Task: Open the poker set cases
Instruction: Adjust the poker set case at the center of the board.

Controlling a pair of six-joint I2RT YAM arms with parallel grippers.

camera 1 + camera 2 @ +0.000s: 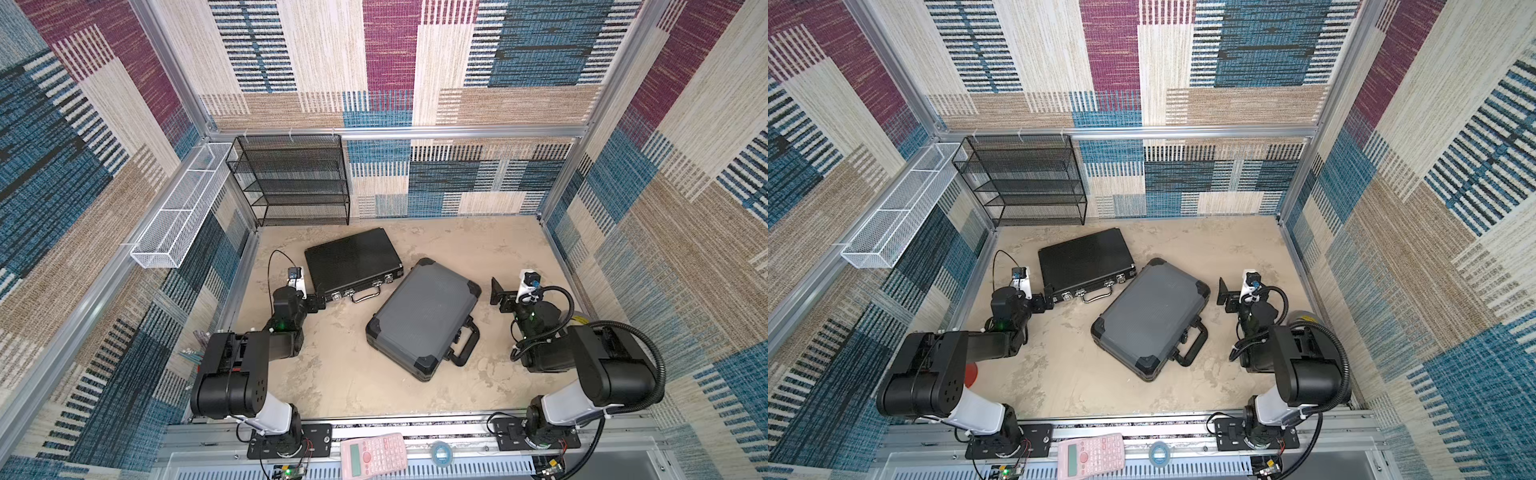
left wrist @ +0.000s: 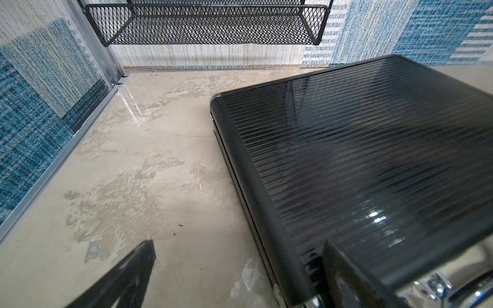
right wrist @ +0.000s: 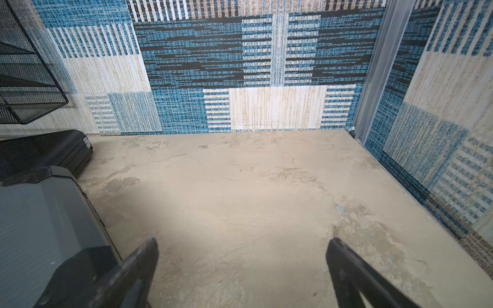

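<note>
One black case (image 1: 353, 259), one grey case (image 1: 424, 316); two, both closed

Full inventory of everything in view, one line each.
black ribbed case: 1, black with silver latches, closed, table rear left
grey case: 1, grey with black corners, closed, table centre
mesh shelf rack: 1, black, against back wall, left
wire basket: 1, white, on left wall
calculator: 1, pink, front rail
tape roll: 1, bluish, front rail
table: 1, beige
left gripper: 1, black, open, at black ribbed case's latch-side corner
right gripper: 1, black, open, over bare table right of grey case
</note>
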